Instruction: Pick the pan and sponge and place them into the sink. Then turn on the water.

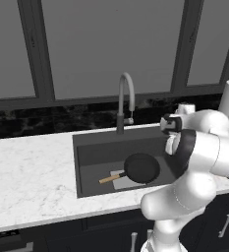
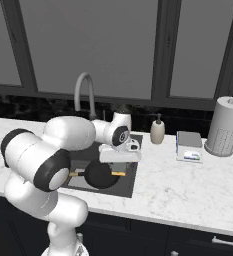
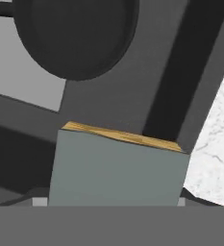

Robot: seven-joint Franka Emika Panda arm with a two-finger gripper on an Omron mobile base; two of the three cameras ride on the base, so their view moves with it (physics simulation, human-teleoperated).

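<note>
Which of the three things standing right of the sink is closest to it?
The soap bottle, small and beige, stands just past the sink. The scale and paper towel roll sit farther right.

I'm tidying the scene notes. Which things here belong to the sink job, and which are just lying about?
Part of the job:
- pan, already in the sink
- sponge, held in the hand over the sink
- faucet, no water running

Just lying about:
- soap bottle
- scale
- paper towel roll
</note>
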